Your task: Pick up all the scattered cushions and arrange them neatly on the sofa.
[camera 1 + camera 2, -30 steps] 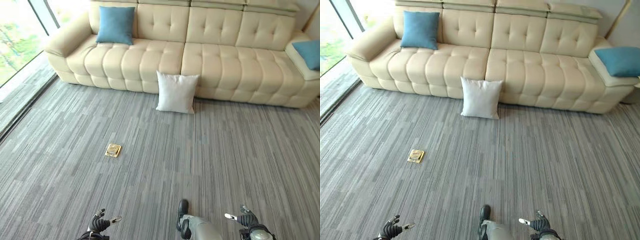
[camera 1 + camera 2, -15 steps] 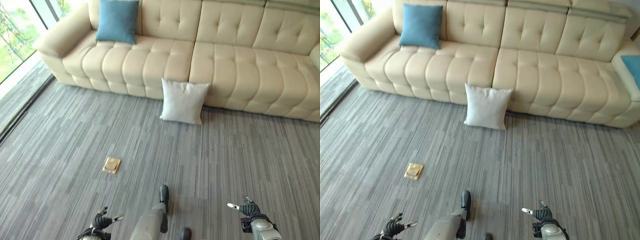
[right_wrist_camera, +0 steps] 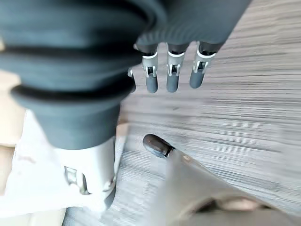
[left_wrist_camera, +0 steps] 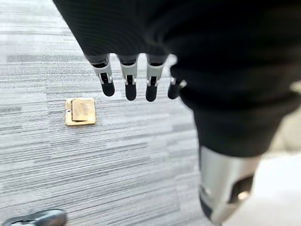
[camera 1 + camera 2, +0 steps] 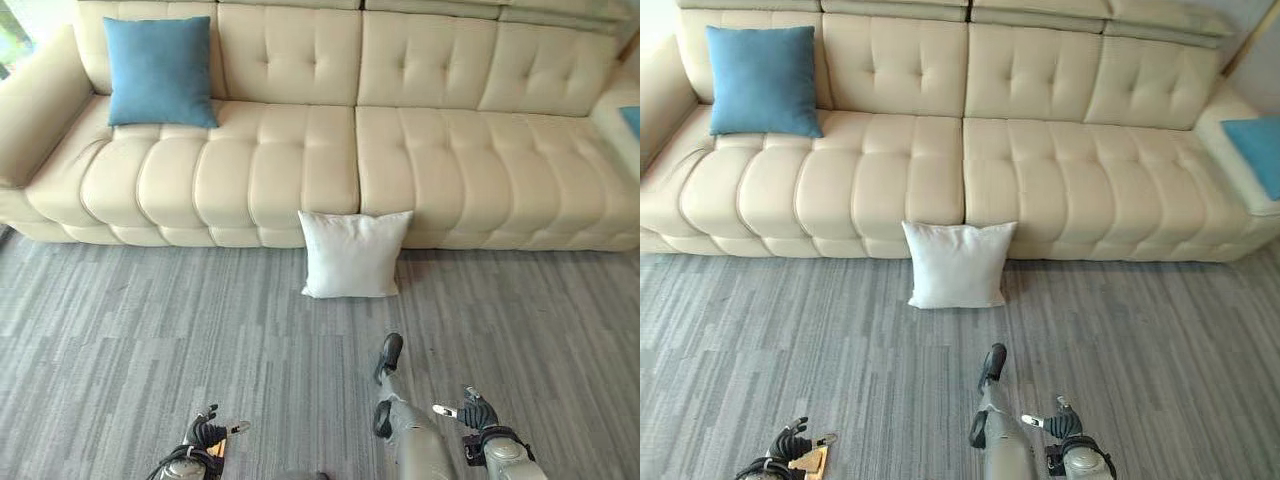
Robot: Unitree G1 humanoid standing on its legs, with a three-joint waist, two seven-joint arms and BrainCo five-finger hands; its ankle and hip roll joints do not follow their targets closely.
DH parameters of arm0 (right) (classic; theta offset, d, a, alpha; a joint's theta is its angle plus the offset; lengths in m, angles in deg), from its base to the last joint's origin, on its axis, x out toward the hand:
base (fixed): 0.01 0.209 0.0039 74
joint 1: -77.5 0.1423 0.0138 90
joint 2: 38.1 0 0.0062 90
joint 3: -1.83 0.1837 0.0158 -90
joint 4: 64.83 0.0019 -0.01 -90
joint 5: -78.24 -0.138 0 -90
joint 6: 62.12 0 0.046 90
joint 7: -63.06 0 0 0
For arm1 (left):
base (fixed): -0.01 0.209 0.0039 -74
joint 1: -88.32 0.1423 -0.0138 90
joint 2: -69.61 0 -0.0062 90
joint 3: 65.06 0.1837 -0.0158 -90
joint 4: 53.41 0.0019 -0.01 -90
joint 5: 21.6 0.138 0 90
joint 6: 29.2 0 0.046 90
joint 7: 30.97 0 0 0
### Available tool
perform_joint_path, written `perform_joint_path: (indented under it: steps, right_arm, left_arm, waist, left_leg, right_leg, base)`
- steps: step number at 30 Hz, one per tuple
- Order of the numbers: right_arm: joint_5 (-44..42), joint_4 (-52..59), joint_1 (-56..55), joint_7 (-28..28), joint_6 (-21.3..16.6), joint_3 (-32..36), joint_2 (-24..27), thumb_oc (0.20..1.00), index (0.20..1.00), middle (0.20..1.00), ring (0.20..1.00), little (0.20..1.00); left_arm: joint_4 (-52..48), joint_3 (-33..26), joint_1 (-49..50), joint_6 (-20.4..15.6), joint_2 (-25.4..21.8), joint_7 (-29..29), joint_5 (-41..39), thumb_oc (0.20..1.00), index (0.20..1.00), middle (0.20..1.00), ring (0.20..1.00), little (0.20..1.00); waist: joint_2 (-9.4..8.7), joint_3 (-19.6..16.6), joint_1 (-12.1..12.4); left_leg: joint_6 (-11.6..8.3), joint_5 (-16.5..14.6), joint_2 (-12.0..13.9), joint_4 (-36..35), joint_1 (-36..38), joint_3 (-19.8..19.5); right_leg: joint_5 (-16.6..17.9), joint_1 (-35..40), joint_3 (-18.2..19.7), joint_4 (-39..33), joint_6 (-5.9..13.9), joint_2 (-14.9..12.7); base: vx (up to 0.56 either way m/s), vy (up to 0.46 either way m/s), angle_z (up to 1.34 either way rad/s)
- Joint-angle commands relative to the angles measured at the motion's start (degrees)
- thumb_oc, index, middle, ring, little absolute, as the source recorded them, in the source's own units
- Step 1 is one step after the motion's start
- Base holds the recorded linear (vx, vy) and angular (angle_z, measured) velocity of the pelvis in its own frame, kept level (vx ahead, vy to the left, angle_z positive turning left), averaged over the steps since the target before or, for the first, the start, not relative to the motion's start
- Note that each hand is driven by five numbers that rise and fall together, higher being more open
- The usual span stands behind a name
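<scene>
Centrally, a white cushion (image 5: 352, 253) leaned on the floor against the sofa (image 5: 420, 170); a blue cushion (image 5: 159, 70) sat on its upper-left seat. Left hand (image 5: 207, 434) and right hand (image 5: 474, 412), fingers relaxed, held nothing.

The sofa (image 5: 300, 150) before me looks like smooth cream leather, tufted, with a soft sheen. The blue cushion (image 5: 160, 70) and white cushion (image 5: 352, 254) are matt woven cloth. The floor (image 5: 120, 340) is grey striped carpet, rough and dull. My fingers (image 4: 128, 82) are silver metal with dark matt tips.
</scene>
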Motion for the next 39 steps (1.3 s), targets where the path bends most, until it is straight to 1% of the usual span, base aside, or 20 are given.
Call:
perform_joint_path:
  steps: [1, 2, 3, 4, 5, 7, 9, 10, 11, 14, 24, 28, 31, 32, 33, 34, 36, 37, 38, 39]
  right_arm:
    - [0.54, 2.56, 1.52, 0.21, -1.64, 0.27, 2.42, 1.0, 1.0, 1.0, 1.0, 1.0]
    - [0.13, 3.25, 1.21, 0.39, -1.97, 0.2, 2.66, 1.0, 1.0, 1.0, 1.0, 1.0]
    - [0.02, 3.24, 1.25, 0.46, -2.07, 0.13, 2.79, 1.0, 1.0, 1.0, 1.0, 1.0]
    - [-0.42, 2.91, 1.35, 0.09, -2.09, 0.28, 3.35, 1.0, 1.0, 1.0, 1.0, 1.0]
    - [-0.74, 2.56, 1.28, -0.13, -1.84, 0.7, 3.81, 1.0, 1.0, 1.0, 1.0, 1.0]
    - [-1.37, 1.6, 1.66, -0.42, -1.89, 0.95, 4.37, 1.0, 1.0, 1.0, 1.0, 1.0]
    - [-1.43, 0.89, 2.14, -0.91, -1.86, 0.93, 4.59, 1.0, 1.0, 1.0, 1.0, 1.0]
    - [-1.34, 0.26, 2.57, -1.25, -1.89, 0.69, 4.57, 1.0, 1.0, 1.0, 1.0, 1.0]
    - [-1.08, -0.47, 2.63, -1.3, -1.67, 0.61, 4.34, 1.0, 1.0, 1.0, 1.0, 1.0]
    - [0.15, 0.05, 1.62, -0.97, -1.47, 0.95, 3.29, 1.0, 1.0, 1.0, 1.0, 1.0]
    - [1.15, 0.12, 0.6, -0.18, -0.87, 0.69, 2.75, 1.0, 1.0, 1.0, 1.0, 1.0]
    - [1.92, 0.52, 1.83, -0.41, -0.53, 0.13, 3.16, 1.0, 1.0, 1.0, 1.0, 1.0]
    - [1.95, 1.43, 2.56, -0.21, -0.51, -0.1, 3.25, 1.0, 1.0, 1.0, 1.0, 1.0]
    - [2.06, 1.5, 2.81, 0.02, -0.55, -0.21, 3.39, 1.0, 1.0, 1.0, 1.0, 1.0]
    - [2.68, 1.75, 3.04, 0.14, -0.55, -0.57, 3.51, 1.0, 1.0, 1.0, 1.0, 1.0]
    - [3.52, 1.74, 2.82, -0.04, -0.5, -0.86, 3.63, 1.0, 1.0, 1.0, 1.0, 1.0]
    - [3.02, 1.1, 4.19, -0.03, -0.1, -0.86, 3.61, 1.0, 1.0, 1.0, 1.0, 1.0]
    - [3.02, 1.05, 4.24, -0.04, -0.12, -0.87, 3.6, 1.0, 1.0, 1.0, 1.0, 1.0]
    - [2.75, 1.59, 5.14, -0.61, -0.19, -0.78, 4.48, 1.0, 1.0, 1.0, 1.0, 1.0]
    - [2.74, 1.59, 5.14, -0.6, -0.19, -0.78, 4.5, 1.0, 1.0, 1.0, 1.0, 1.0]
  left_arm:
    - [-4.5, -0.04, 3.09, -1.68, -4.32, 0.45, 1.05, 1.0, 1.0, 1.0, 1.0, 1.0]
    - [-4.43, 0.01, 3.39, -1.66, -3.74, 0.37, 0.71, 1.0, 1.0, 1.0, 1.0, 1.0]
    - [-4.36, 0.2, 3.11, -1.54, -3.53, 0.22, 0.56, 1.0, 1.0, 1.0, 1.0, 1.0]
    - [-4.63, 0.43, 2.54, -1.45, -3.17, -0.05, 0.02, 1.0, 1.0, 1.0, 1.0, 1.0]
    - [-4.69, 0.91, 2.02, -1.35, -2.86, -0.14, 0.09, 1.0, 1.0, 1.0, 1.0, 1.0]
    - [-4.28, 2.35, 1.08, -1.24, -2.37, -0.29, 0.79, 1.0, 1.0, 1.0, 1.0, 1.0]
    - [-3.74, 3.32, 0.3, -1.03, -2.3, -0.32, 1.7, 1.0, 1.0, 1.0, 1.0, 1.0]
    - [-3.22, 3.38, 0.12, -1.01, -2.37, -0.18, 1.65, 1.0, 1.0, 1.0, 1.0, 1.0]
    - [-3.02, 3.38, 0.57, -0.86, -2.21, -0.26, 1.66, 1.0, 1.0, 1.0, 1.0, 1.0]
    - [-2.52, 3.33, 1.88, -0.72, -2.13, -0.5, 2.26, 1.0, 1.0, 1.0, 1.0, 1.0]
    - [-2.49, 3.11, 2.91, -0.56, -2.15, -0.83, 2.51, 1.0, 1.0, 1.0, 1.0, 1.0]
    - [-3.9, 2.95, 2.56, -0.79, -2.44, -0.86, 1.16, 1.0, 1.0, 1.0, 1.0, 1.0]
    - [-4.14, 3.24, 1.31, -0.76, -3.29, -0.33, 1.33, 1.0, 1.0, 1.0, 1.0, 1.0]
    - [-3.98, 2.97, 1.03, -0.99, -3.66, 0.19, 1.81, 1.0, 1.0, 1.0, 1.0, 1.0]
    - [-3.86, 2.76, 0.79, -1.18, -3.95, 0.33, 1.29, 1.0, 1.0, 1.0, 1.0, 1.0]
    - [-3.73, 2.49, 0.92, -1.0, -4.07, 0.51, 0.54, 1.0, 1.0, 1.0, 1.0, 1.0]
    - [-3.35, 1.87, 0.41, -1.47, -4.36, 1.25, -0.89, 1.0, 1.0, 1.0, 1.0, 1.0]
    - [-3.35, 1.85, 0.4, -1.47, -4.37, 1.25, -0.89, 1.0, 1.0, 1.0, 1.0, 1.0]
    - [-2.91, 2.17, -0.71, -1.15, -3.66, 1.93, -1.42, 1.0, 1.0, 1.0, 1.0, 1.0]
    - [-2.9, 2.18, -0.73, -1.15, -3.64, 1.93, -1.42, 1.0, 1.0, 1.0, 1.0, 1.0]
  waist:
    - [-3.5, -3.82, 1.15]
    - [-2.54, -4.61, 0.94]
    - [-2.35, -4.89, 0.72]
    - [-2.17, -4.93, 0.67]
    - [-2.07, -5.14, 0.47]
    - [-2.72, -4.65, 0.88]
    - [-3.86, -3.57, 1.56]
    - [-3.9, -2.95, 2.17]
    - [-3.33, -2.95, 2.59]
    - [-2.76, -5.07, 2.45]
    - [-2.47, -5.52, 2.59]
    - [-1.92, -3.72, 2.93]
    - [-1.3, -2.93, 2.48]
    - [-0.98, -3.02, 2.77]
    - [-0.28, -3.14, 3.47]
    - [-0.25, -2.94, 3.66]
    - [-1.54, -3.0, 4.74]
    - [-1.54, -3.03, 4.65]
    - [-1.32, -2.71, 4.18]
    - [-1.26, -2.81, 4.08]
  left_leg:
    - [-4.17, 7.13, 6.99, -2.21, -3.52, 5.2]
    - [-5.84, 11.72, 9.69, -1.58, -3.8, 5.06]
    - [-6.39, 14.18, 10.84, -0.64, -4.74, 4.99]
    - [-6.72, 17.83, 12.59, 1.79, -6.76, 6.36]
    - [-6.16, 19.57, 14.62, 2.47, -7.49, 9.29]
    - [-4.23, 15.44, 12.52, 2.97, -11.75, 11.11]
    - [-3.38, 12.08, 7.72, 2.81, -19.58, 12.01]
    - [-3.47, 12.58, 6.22, 2.91, -21.8, 11.56]
    - [-3.72, 13.36, 5.92, -0.1, -20.16, 11.58]
    - [-2.49, 14.01, 3.8, -5.46, -14.68, 11.32]
    - [-1.16, 12.43, 2.49, -5.55, -12.17, 11.41]
    - [-0.71, 12.42, 2.44, -4.09, -14.92, 10.45]
    - [-0.27, 13.5, 2.99, -3.39, -17.63, 9.73]
    - [-0.38, 13.77, 3.75, -3.27, -18.47, 9.95]
    - [-1.04, 14.11, 5.76, -3.37, -19.21, 9.84]
    - [-1.55, 14.41, 6.44, -3.47, -19.33, 9.14]
    - [-3.51, 15.96, 7.24, -3.74, -21.52, 8.43]
    - [-3.53, 16.0, 7.24, -3.75, -21.58, 8.35]
    - [-5.41, 19.23, 8.81, -4.66, -23.81, 7.72]
    - [-5.44, 19.27, 8.83, -4.68, -23.95, 7.6]
  right_leg:
    - [6.54, 12.2, 1.56, -2.87, 4.65, -2.96]
    - [5.14, 13.76, 0.2, -2.68, 3.76, -1.64]
    - [4.35, 14.11, -0.07, -2.58, 3.2, -1.05]
    - [2.7, 15.2, -0.53, -2.83, 2.14, -0.28]
    - [0.84, 16.28, -0.95, -3.07, 1.29, 0.3]
    - [-0.93, 18.4, 0.0, -3.68, 0.57, 0.76]
    - [-1.6, 20.34, 1.07, -4.92, 0.45, 0.7]
    - [-1.81, 21.02, 1.56, -5.1, 0.42, 1.22]
    - [-2.27, 22.02, 1.96, -4.97, 0.45, 2.46]
    - [-1.91, 24.38, 3.64, -4.57, 0.76, 2.6]
    - [-0.74, 25.43, 5.96, -5.6, 1.37, 2.34]
    - [0.2, 20.9, 5.88, -2.32, 2.36, 1.25]
    - [-1.73, 18.57, 11.07, 1.67, 2.4, 1.26]
    - [-2.0, 18.83, 11.78, 1.68, 2.29, -0.13]
    - [-1.78, 19.06, 11.22, 2.61, 1.82, -3.32]
    - [-1.15, 19.95, 11.84, 2.94, 1.9, -4.64]
    - [-2.09, 21.73, 11.63, -1.56, 3.48, -4.6]
    - [-2.04, 21.77, 11.53, -1.66, 3.47, -4.58]
    - [-2.63, 21.04, 10.82, -3.22, 3.27, -2.51]
    - [-2.62, 20.97, 10.7, -3.24, 3.24, -2.48]
  base:
    - [0.59, -0.418, 0.87]
    - [0.55, -0.441, 0.7]
    - [0.41, -0.407, 0.36]
    - [0.31, -0.325, 0.54]
    - [0.35, -0.329, 0.48]
    - [0.24, -0.186, 0.16]
    - [0.11, -0.079, -0.43]
    - [0.08, -0.008, -0.55]
    - [0.11, 0.05, -1.01]
    - [0.17, 0.145, -0.81]
    - [0.0, 0.056, 0.0]
    - [-0.18, 0.01, -0.08]
    - [-0.18, -0.092, -0.29]
    - [-0.15, -0.326, 0.02]
    - [-0.13, -0.42, -0.02]
    - [-0.08, -0.463, -0.08]
    - [-0.06, -0.393, 0.2]
    - [-0.14, -0.404, 0.43]
    - [-0.09, -0.214, 0.31]
    - [-0.13, -0.28, 0.52]
